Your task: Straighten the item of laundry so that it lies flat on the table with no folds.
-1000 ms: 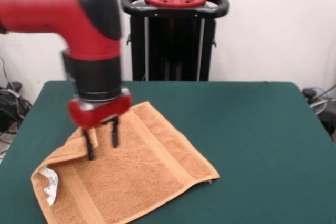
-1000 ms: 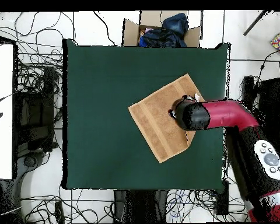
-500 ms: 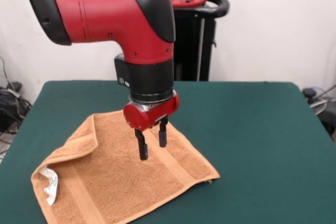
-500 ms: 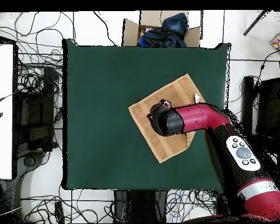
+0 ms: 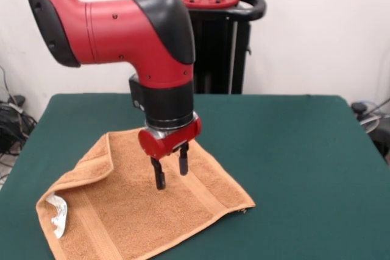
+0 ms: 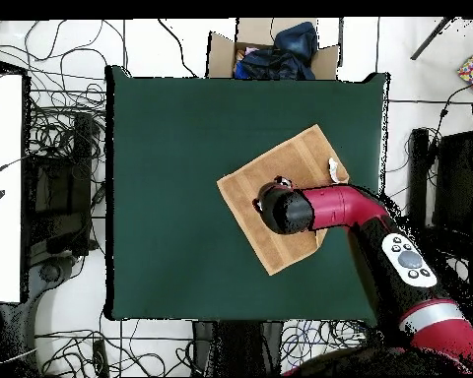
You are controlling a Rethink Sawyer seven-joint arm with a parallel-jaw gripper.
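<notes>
- Table (image 5: 292,150) first: big dark green top, fills most of the front view; in the overhead view it's the large green rectangle (image 6: 171,197).
- Arm (image 5: 116,25) next: red w/ black joint cover, comes in from the upper left of the front view, bends down over the towel. Overhead view has it reaching in from the bottom right corner, black elbow cap (image 6: 285,210) sitting over the towel's middle.
- Towel (image 5: 128,211): orange-tan terry, lying on the table at the front-view left, close to the near edge. Overhead view puts it (image 6: 255,192) right of table centre, turned like a diamond, its right corner almost at the table's right edge.
- Not flat yet: left edge is rolled over on itself in a thick fold (image 5: 91,165), running along that side in the front view.
- Woven band stripe (image 5: 204,196) runs across the cloth near its right end; another stripe (image 5: 91,223) near the left end.
- Gripper (image 5: 170,173): hanging just over the towel's mid area, two black fingers (image 5: 159,178) pointing down, parted w/ a clear gap, nothing between them — released. Tips look just above the cloth; can't tell if touching.
- White tag (image 5: 58,214): small, crumpled, at the towel's left corner.
</notes>
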